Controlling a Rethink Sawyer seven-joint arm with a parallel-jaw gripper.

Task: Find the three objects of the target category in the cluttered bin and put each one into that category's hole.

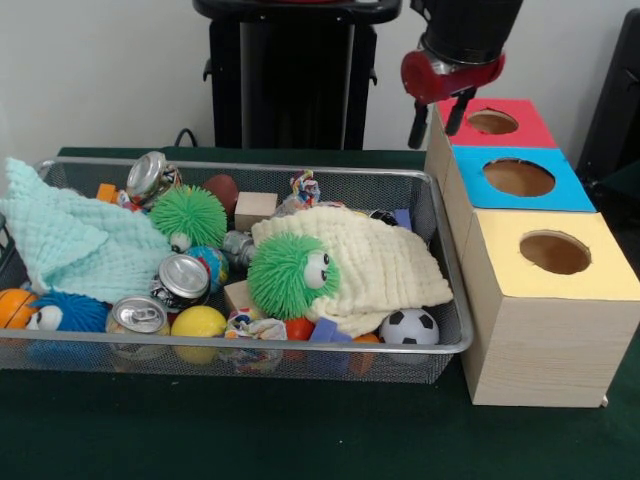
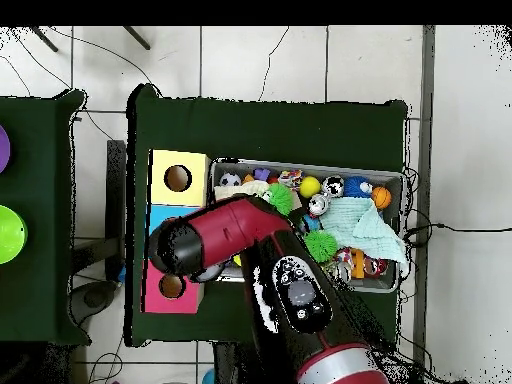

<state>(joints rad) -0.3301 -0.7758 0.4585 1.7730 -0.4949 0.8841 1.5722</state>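
Front view: claw (image 1: 442, 118) hangs with fingers slightly spread and nothing in them, just beside the red-topped box's hole (image 1: 492, 122), likely a drop-off pose; wire mesh bin (image 1: 440, 225) sits left of the boxes on the table (image 1: 300, 430), no duck visible, probably buried under the cream cloth (image 1: 385, 262).

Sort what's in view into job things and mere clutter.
Job: gripper, open and empty, by the red-topped box; blue-topped box; yellow-topped box; wire mesh bin.

Lying about, as far as shows: green fuzzy toy, drink can, cream cloth, mint cloth, soccer ball, yellow ball. The target category cannot be told.
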